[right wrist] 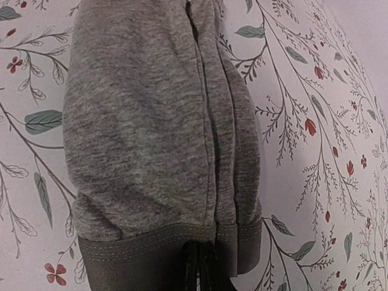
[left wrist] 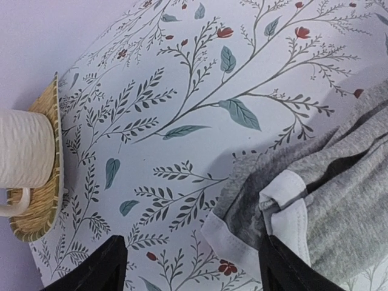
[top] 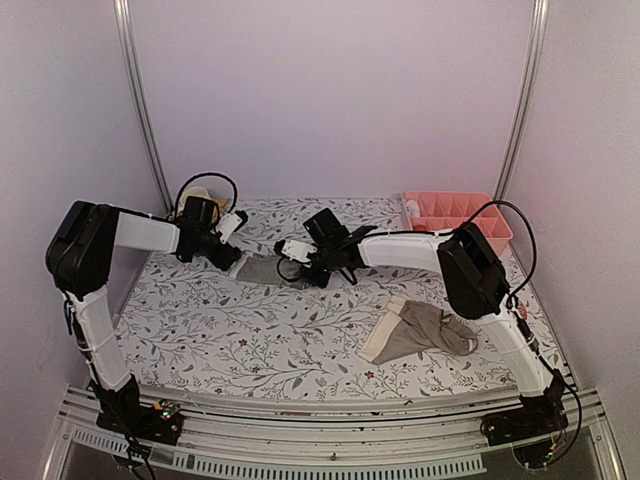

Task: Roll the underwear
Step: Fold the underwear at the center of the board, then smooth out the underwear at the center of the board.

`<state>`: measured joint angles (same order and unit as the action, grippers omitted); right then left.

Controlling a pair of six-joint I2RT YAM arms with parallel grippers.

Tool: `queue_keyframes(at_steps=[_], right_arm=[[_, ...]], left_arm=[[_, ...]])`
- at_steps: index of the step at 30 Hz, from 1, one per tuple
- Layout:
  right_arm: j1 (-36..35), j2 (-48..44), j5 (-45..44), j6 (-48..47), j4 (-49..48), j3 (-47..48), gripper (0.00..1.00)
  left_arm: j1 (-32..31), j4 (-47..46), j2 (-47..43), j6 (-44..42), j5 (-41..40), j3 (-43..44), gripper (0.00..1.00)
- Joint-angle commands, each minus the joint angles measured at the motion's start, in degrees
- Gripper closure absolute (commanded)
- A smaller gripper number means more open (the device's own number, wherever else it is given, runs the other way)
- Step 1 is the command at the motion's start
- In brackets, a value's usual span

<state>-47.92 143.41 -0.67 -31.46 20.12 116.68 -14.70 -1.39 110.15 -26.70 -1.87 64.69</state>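
Right claw (right wrist: pixel 197 267) pinching grey underwear (top: pixel 260 270), long axis running left-right

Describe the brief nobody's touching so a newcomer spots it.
On the floral table, go to the near right, beside the right arm. The taupe brief lies there alone; its wide cream waistband sets it apart from the grey, white-edged brief farther back.

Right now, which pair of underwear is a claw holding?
The grey pair with white edging, at the back, pinched in the right claw; the taupe, cream-banded pair lies untouched.
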Motion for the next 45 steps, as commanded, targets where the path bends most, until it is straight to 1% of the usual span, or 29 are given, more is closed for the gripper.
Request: queue_keyframes(at_steps=[1, 4, 6, 7, 11, 14, 15, 18, 22, 29, 35, 38, 39, 41, 45], right_arm=[[0.97, 2.48, -2.57, 1.96, 1.36, 1.99, 0.95], [1.05, 2.47, -1.58, 2.28, 1.49, 2.26, 0.95], [1.06, 2.66, -1.12, 2.4, 1.7, 2.76, 0.94], [1.03, 2.87, -1.11, 2.42, 1.79, 2.96, 0.94], [1.07, 3.51, -1.4, 2.53, 2.03, 3.46, 0.93], [1.12, 3.67, -2.41, 2.92, 2.03, 3.55, 0.93], [1.22, 3.65, -2.56, 3.11, 2.03, 3.63, 0.93], [1.33, 3.62, -2.64, 3.42, 2.04, 3.77, 0.93], [1.39, 3.61, -2.42, 3.45, 2.03, 3.86, 0.93], [1.35, 3.71, -2.89, 3.1, 2.7, 3.81, 0.94], [1.9, 3.5, -6.07, 3.31, 2.82, 3.89, 0.95], [1.91, 2.06, -4.36, 3.26, 3.03, 3.81, 0.95], [1.81, 1.12, -3.0, 3.38, 3.03, 3.69, 0.94], [1.28, -1.12, -2.0, 3.92, 2.56, 3.06, 0.89], [-1.37, -6.57, -5.71, 3.25, -0.59, 0.13, 0.8]], left_arm=[[0.69, -2.09, -4.39, 0.24, 0.59, -0.76, 0.21], [0.4, -1.94, -6.84, 1.02, 4.31, -2.49, 0.2], [-0.05, -2.04, -8.06, 1.59, 7.82, -3.9, 0.23], [-0.26, -2.12, -8.56, 1.76, 9.2, -4.63, 0.28], [-2.03, -2.08, -9.64, 1.44, 13.38, -6.46, 0.57], [-3.51, -0.53, -8.49, 1.57, 14.07, -6.2, 0.78], [-4.0, -0.05, -7.95, 1.89, 13.92, -6.01, 0.84], [-4.86, 1.64, -6.09, 2.36, 13.37, -5.2, 0.96], [-5.07, 2.18, -2.58, 2.66, 9.57, -3.64, 1.0], [-4.81, 2.52, 4.94, 1.79, 1.65, -0.49, 1.0], [-3.93, 2.79, 5.72, 1.32, 1.29, -0.41, 1.0], [-3.85, 3.07, 5.43, 1.54, 2.52, -0.48, 1.0], [-3.86, 3.26, 5.36, 1.68, 3.02, -0.38, 1.0], [-3.91, 3.72, 5.19, 2.01, 3.87, 0.02, 1.0], [-3.95, 4.41, 4.98, 2.35, 4.2, 0.91, 1.0]])
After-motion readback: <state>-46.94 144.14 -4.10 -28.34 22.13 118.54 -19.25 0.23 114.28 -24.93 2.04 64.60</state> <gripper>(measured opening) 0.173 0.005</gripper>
